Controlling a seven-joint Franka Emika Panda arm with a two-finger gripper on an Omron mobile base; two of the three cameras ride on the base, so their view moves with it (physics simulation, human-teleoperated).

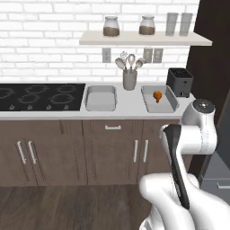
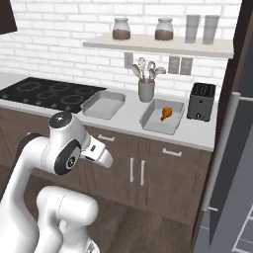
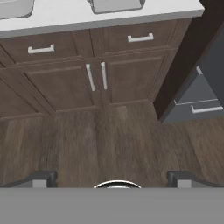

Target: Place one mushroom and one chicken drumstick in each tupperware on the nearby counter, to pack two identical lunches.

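Two light-grey tupperware trays sit on the pale counter. The left tupperware holds nothing. In the right tupperware lies an orange chicken drumstick. The right base view shows the same pair: the bare left tupperware, and the right tupperware with the drumstick. The mushroom is out of view. My gripper is open, its fingertips far apart with nothing between them. It hangs low in front of the cabinets, facing the wooden floor, well short of the counter.
A black toaster stands right of the trays, a utensil holder behind them, and a black stovetop to the left. A wall shelf carries jars and glasses. An open fridge door and grey drawers are on the right.
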